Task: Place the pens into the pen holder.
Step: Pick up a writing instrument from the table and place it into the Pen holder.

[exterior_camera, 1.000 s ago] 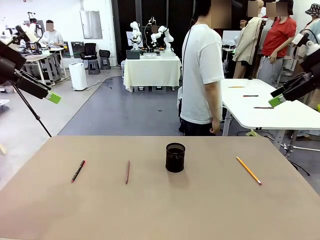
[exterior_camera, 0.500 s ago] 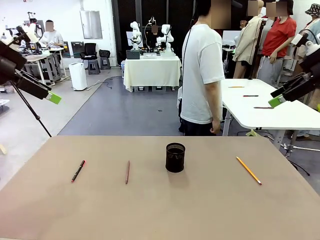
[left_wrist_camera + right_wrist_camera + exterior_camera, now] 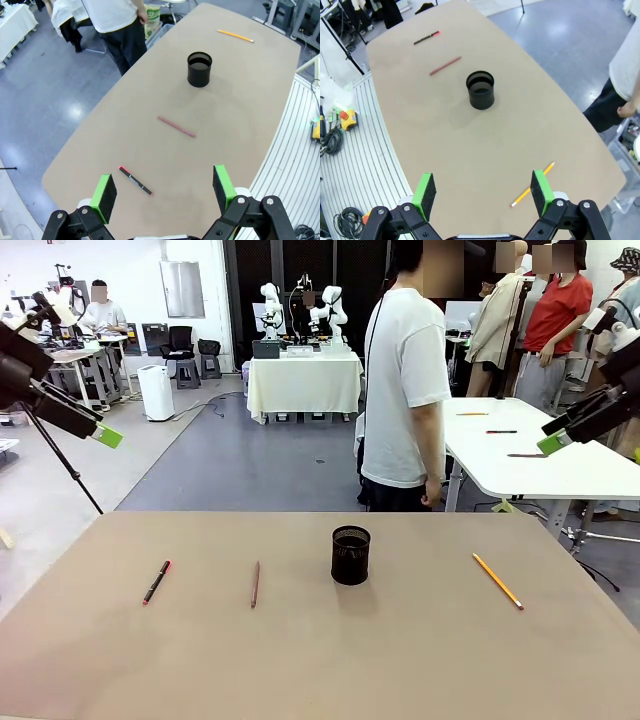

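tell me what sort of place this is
Probably a robotics lab or test hall: a yellow box with a red stop button and black cables lie beside the tan table, and a white worktable stands on open grey floor.

We get bright, even overhead light; all views sharp. The pen holder (image 3: 350, 555) throws only a faint, soft shadow on the table (image 3: 320, 660). There's a glare patch on the grey floor (image 3: 75, 111) in the left wrist view. Both wrist views bend straight lines at the edges.
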`<action>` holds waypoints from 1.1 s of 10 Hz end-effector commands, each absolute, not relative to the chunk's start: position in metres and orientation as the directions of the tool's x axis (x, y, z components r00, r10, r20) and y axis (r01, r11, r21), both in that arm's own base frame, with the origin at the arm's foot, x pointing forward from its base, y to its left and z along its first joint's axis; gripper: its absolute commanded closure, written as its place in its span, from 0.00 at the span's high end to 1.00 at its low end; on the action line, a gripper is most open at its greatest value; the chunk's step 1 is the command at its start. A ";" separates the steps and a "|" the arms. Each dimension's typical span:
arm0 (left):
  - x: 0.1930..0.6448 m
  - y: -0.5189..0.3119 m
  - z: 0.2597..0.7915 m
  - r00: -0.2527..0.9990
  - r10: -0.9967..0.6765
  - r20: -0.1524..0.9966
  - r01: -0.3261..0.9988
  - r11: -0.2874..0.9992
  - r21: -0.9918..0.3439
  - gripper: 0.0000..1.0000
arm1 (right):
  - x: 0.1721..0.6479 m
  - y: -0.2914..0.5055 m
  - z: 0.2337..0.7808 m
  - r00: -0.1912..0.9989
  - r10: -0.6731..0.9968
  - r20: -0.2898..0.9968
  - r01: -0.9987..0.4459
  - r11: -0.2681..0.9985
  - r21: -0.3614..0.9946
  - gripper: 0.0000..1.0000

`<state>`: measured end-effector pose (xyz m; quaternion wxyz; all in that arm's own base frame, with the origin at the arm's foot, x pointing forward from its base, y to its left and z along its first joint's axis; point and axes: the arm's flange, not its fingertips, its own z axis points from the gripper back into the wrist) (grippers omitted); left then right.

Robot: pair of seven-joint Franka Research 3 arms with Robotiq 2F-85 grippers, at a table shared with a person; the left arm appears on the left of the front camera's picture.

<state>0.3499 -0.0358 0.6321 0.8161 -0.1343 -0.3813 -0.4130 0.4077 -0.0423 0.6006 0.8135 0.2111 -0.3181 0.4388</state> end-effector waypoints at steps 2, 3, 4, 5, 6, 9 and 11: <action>0.348 -0.036 0.633 0.372 -0.565 0.737 0.771 0.630 0.093 1.00 | 0.408 -0.042 0.601 0.406 0.574 0.711 -0.852 0.520 0.066 1.00; 0.348 -0.036 0.633 0.372 -0.565 0.737 0.771 0.630 0.093 1.00 | 0.408 -0.042 0.601 0.406 0.574 0.711 -0.852 0.520 0.066 1.00; 0.350 -0.036 0.632 0.368 -0.572 0.733 0.777 0.623 0.096 1.00 | 0.408 -0.042 0.601 0.406 0.574 0.711 -0.852 0.520 0.066 1.00; 0.349 -0.040 0.636 0.445 -0.603 0.662 0.744 0.660 0.102 1.00 | 0.408 -0.042 0.601 0.406 0.574 0.711 -0.852 0.520 0.066 1.00; 0.349 -0.049 0.635 0.552 -0.605 0.574 0.673 0.730 0.122 1.00 | 0.408 -0.042 0.601 0.406 0.574 0.711 -0.852 0.520 0.066 1.00; 0.366 -0.063 0.621 0.733 -0.530 0.427 0.544 0.833 0.101 1.00 | 0.408 -0.042 0.601 0.406 0.574 0.711 -0.852 0.520 0.066 1.00; 0.377 -0.073 0.606 0.778 -0.482 0.403 0.503 0.862 0.061 1.00 | 0.408 -0.042 0.601 0.406 0.574 0.711 -0.852 0.520 0.066 1.00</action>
